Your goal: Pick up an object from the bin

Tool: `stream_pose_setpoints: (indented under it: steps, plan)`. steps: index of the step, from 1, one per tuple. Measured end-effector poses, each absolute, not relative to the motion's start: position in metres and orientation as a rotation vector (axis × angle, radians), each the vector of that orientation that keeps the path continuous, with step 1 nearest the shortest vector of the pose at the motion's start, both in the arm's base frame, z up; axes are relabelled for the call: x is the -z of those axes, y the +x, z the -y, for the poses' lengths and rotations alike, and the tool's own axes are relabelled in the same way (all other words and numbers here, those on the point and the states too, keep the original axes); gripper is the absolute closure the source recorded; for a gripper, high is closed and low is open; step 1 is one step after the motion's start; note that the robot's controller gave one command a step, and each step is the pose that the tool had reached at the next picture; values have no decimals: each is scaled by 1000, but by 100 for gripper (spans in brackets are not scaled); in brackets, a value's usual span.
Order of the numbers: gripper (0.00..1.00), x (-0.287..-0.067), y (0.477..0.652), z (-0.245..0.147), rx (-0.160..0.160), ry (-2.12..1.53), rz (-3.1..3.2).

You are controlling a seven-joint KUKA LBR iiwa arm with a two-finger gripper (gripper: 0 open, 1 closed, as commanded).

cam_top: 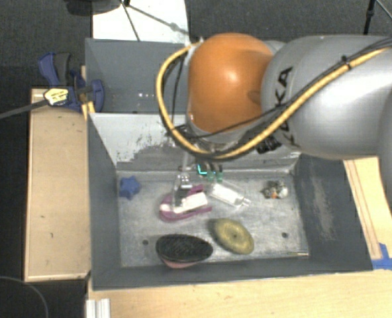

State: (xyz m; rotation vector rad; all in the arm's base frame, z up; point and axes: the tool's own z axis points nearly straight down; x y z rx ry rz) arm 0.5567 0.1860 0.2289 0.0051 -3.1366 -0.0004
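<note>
**Grey metal bin (149,220) with the gripper (184,189) low at a pink and white thing (186,207)**

Grey metal makes the floor and the sloping walls of the bin, and 6 small things lie on this floor. 1 arm (342,85) comes in over the right edge and covers the far right corner of the bin. Its wrist carries a round orange cover (226,81), and a yellow cable (161,85) loops around that cover.

The gripper hangs below the orange cover, near the middle of the bin and a little toward the far wall. Its tip is low and meets the upper left part of the pink and white thing. This thing looks like a small toy shoe lying on its side, with the pink end toward the left wall. Whether the gripper is open or closed I cannot tell. I also cannot tell whether it grips this thing or only touches it from above.

Just beside the pink and white thing, on its right, lies a clear plastic piece (226,195), tilted. A small blue piece (128,187) lies near the left wall, well apart from the gripper. A small dark metal part (273,191) lies toward the right wall. Near the front wall lie 2 more things. One is a black oval brush (183,247) with a pink rim, and the other is an olive round disc (233,236) just beside it on the right.
</note>
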Motion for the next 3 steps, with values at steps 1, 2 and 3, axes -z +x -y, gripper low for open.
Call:
stream_pose_setpoints:
  steps: [1, 2, 3]
  plan:
    - [0, -84, 526, -127, 0, -97, 3144]
    - [100, -87, 526, -129, 3, -99, 3144]
    - [100, -219, 523, -137, 5, -84, 3149]
